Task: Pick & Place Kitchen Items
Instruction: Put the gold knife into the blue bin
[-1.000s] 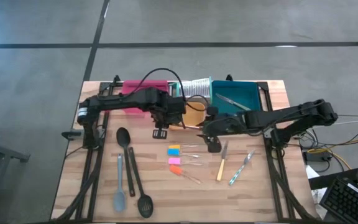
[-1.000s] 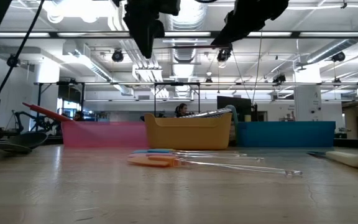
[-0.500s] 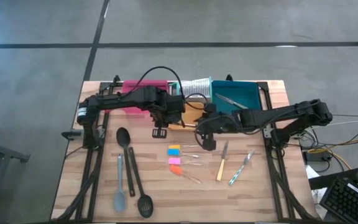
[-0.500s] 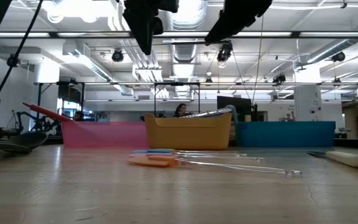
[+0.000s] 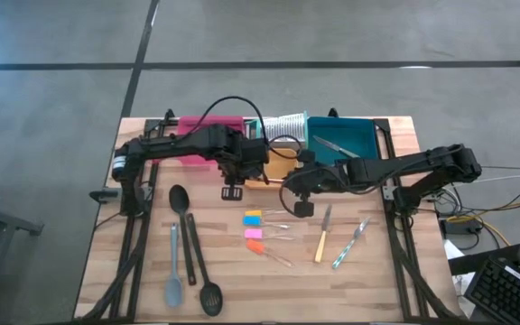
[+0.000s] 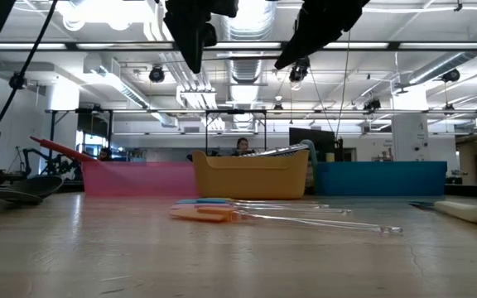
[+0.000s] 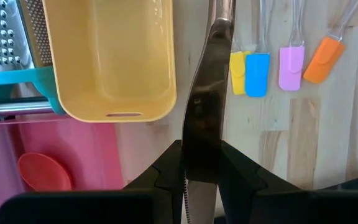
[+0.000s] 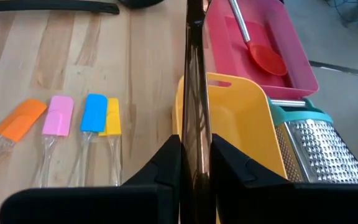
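A long, flat, dark shiny utensil point(image 7: 205, 87) hangs above the table in front of the orange tray point(image 5: 283, 165), running left to right. My left gripper point(image 5: 233, 188) is shut on its left part and my right gripper point(image 5: 301, 203) on its right part. Yellow, blue, pink and orange spatulas point(image 5: 254, 226) with clear handles lie flat at the table's middle. A black spoon point(image 5: 181, 203), a grey-blue spoon point(image 5: 172, 271) and a black slotted spoon point(image 5: 204, 280) lie near left. Two knives, wood-handled point(image 5: 321, 236) and green-handled point(image 5: 348, 246), lie near right. My left gripper pinches the utensil's broad dark part point(image 7: 201, 134) between its two fingers, which sit on its two narrow edges and come steeply from above. The utensil is lifted clear and runs off toward the table's right. My right gripper has the same utensil edge-on between its fingers, which close on the two flat faces point(image 8: 196, 124). The fingers slant down from the table's right side. The utensil runs on toward the table's left, clear of the table.
A pink tray point(image 5: 208, 135) with a red spoon point(image 8: 266, 59) stands at the far left. A silver grater point(image 5: 283, 125) and a teal tray point(image 5: 350, 144) holding a knife stand at the far right. Bare wood lies along the near edge.
My right gripper has edged toward the table's left, closer to my left gripper, tipping slightly. My left gripper and the utensil have kept still.
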Controlling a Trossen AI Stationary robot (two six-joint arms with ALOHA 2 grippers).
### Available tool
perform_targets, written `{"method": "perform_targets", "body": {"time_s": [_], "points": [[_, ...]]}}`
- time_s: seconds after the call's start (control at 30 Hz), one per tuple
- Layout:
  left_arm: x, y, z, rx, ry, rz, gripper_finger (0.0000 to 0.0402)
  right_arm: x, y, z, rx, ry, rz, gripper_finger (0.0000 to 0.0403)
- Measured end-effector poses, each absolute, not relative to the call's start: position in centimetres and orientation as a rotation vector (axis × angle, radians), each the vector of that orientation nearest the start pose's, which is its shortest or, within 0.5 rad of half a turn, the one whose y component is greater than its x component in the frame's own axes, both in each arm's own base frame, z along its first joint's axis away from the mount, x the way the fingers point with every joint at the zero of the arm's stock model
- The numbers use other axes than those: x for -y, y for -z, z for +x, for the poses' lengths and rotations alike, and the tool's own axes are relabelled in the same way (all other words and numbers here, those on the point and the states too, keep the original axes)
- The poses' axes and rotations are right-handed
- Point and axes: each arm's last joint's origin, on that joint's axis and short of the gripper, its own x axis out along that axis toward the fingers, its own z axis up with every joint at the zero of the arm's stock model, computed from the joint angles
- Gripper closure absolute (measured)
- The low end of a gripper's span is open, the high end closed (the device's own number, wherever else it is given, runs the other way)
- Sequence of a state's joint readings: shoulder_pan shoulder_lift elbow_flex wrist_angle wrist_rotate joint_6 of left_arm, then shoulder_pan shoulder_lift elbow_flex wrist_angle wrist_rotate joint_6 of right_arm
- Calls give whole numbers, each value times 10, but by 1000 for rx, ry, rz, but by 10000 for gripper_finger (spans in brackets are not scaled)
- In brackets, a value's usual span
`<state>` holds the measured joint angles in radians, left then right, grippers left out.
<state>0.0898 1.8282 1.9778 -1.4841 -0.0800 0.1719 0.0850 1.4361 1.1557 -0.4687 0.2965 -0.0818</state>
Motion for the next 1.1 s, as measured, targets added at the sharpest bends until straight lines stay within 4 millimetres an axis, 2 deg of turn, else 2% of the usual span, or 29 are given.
{"method": "perform_targets", "body": {"time_s": [0.17, 0.37, 0.53, 0.67, 0.8, 0.97, 1.1], "points": [[-33, -361, 342, -1343, -40, 125, 319, -17, -290, 306, -750, 171, -221, 356], [-33, -361, 343, -1330, -36, 132, 197, -16, -289, 306, -757, 159, -227, 356], [-34, -362, 340, -1357, -68, 161, 140, -16, -286, 302, -804, 164, -216, 356], [-37, -369, 332, -1408, -158, 234, 130, -15, -278, 295, -889, 187, -182, 356], [-38, -384, 321, -1344, -244, 251, 128, -12, -268, 281, -1002, 292, -212, 356], [-36, -404, 300, -1182, -286, 228, 128, -2, -264, 252, -1015, 401, -228, 356], [-34, -412, 284, -1005, -312, 209, 127, 11, -268, 219, -955, 504, -184, 356]]}}
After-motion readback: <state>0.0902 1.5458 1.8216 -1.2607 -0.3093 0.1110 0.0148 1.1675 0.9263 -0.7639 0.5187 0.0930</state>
